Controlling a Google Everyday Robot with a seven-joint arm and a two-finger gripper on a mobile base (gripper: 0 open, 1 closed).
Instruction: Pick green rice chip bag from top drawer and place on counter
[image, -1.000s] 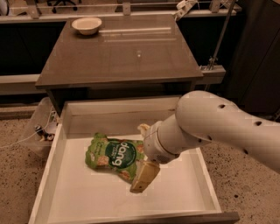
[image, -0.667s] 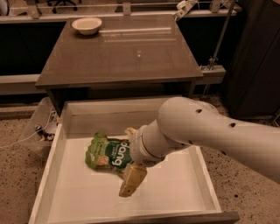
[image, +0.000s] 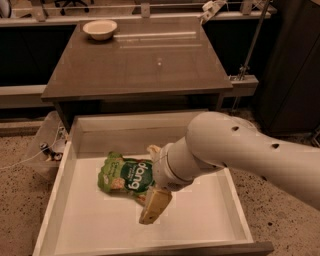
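In the top drawer (image: 200, 216), the green rice chip bag (image: 121, 173) lies lengthwise left to right, its right end between the gripper's (image: 149, 183) wide-spread jaws, apparently not yet clamped.

The thick white arm (image: 240, 150) reaches in from the right edge, slanting down and leftward. Its ringed wrist (image: 170, 167) ends in the tan end effector (image: 155, 197), which points downward near lower centre.

Shifted leftward across the top drawer (image: 56, 210) since a second ago: hand (image: 150, 186) now a little further left, at the right end of the green rice chip bag (image: 122, 172). Followed by the pale arm (image: 225, 145), hiding more of the drawer's back wall.
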